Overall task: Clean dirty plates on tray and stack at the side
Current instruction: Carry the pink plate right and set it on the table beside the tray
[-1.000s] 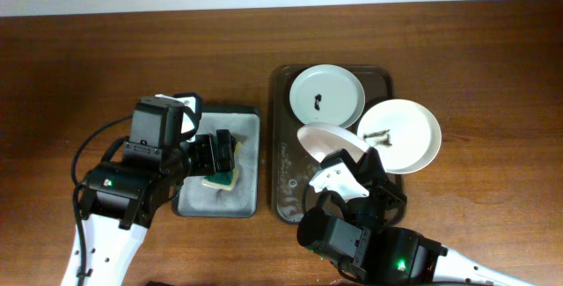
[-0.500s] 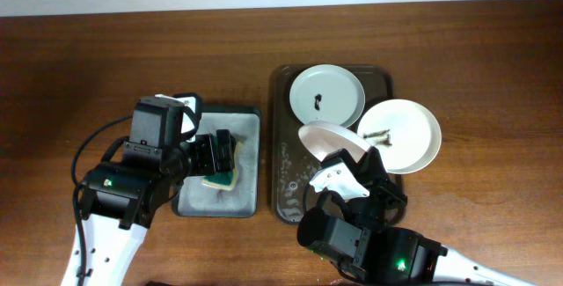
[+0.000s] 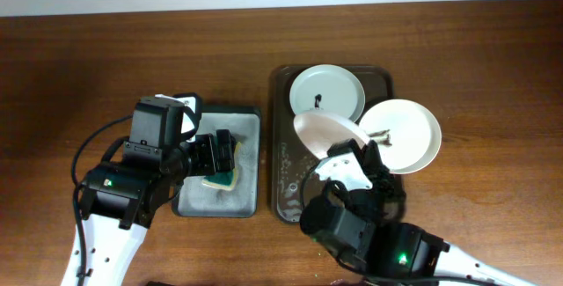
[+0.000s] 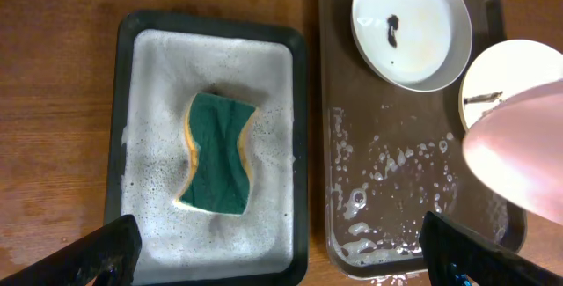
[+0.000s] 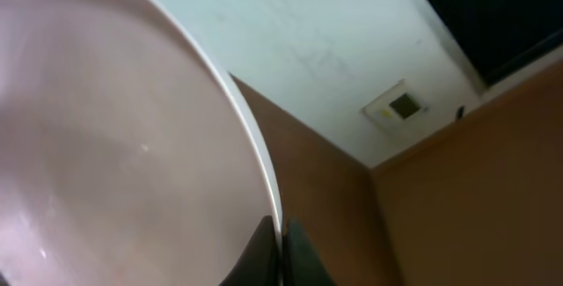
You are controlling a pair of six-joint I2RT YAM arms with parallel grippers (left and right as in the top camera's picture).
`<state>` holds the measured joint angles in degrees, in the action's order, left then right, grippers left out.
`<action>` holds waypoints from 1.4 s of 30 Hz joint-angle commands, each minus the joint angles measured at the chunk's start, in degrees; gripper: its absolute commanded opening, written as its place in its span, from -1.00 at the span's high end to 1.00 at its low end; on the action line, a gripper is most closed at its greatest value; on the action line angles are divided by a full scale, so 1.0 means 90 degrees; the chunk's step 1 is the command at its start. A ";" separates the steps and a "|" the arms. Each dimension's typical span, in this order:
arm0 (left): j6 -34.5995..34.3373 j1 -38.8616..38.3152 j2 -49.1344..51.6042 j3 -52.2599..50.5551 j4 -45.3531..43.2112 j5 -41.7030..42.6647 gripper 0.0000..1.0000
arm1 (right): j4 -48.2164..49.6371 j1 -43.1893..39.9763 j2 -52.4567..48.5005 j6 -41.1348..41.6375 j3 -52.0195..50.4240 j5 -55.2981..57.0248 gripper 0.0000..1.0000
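R gripper [image 5: 280, 253] pinches a round white plate [image 3: 327, 131] by its rim, over the big brown tray [image 3: 290, 191]. L gripper [image 4: 277, 253] has fingers spread wide.

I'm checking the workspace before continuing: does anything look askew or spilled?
Yes. One smeared plate overhangs the tray's right rim, partly off it instead of lying flat inside. Suds are puddled on the tray floor. The right pincer holds a second plate tilted.

Soft, even light, faint shadows; the plate [image 5: 106, 136] looms blurred in the right wrist view.
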<state>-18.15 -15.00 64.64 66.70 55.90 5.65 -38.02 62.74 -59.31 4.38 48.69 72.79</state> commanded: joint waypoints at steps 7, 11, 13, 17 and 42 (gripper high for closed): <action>0.0053 0.0019 -0.0024 0.0100 -0.0010 0.0066 -0.99 | 0.0493 -0.0265 0.0000 -0.0342 0.0126 -0.0053 0.92; 0.0053 0.0019 -0.0024 0.0100 -0.0010 0.0066 -0.99 | -0.0199 -0.0495 -0.0010 0.1005 0.0126 -0.0459 0.92; 0.0053 0.0019 -0.0024 0.0100 -0.0010 0.0066 -0.99 | -0.0563 -0.0801 -0.0002 0.1855 0.0126 -0.0801 0.92; 0.0053 0.0019 -0.0024 0.0100 -0.0010 0.0066 -0.99 | -0.1205 -0.2254 0.0029 0.3764 0.0129 -0.2492 0.92; 0.0053 0.0019 -0.0024 0.0100 -0.0010 0.0066 -0.99 | 0.0515 -1.2660 -0.3031 0.2732 0.0335 -0.8908 0.72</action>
<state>-18.15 -15.03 64.64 66.74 55.92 5.80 -34.13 -49.71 -86.28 29.32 50.94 -6.22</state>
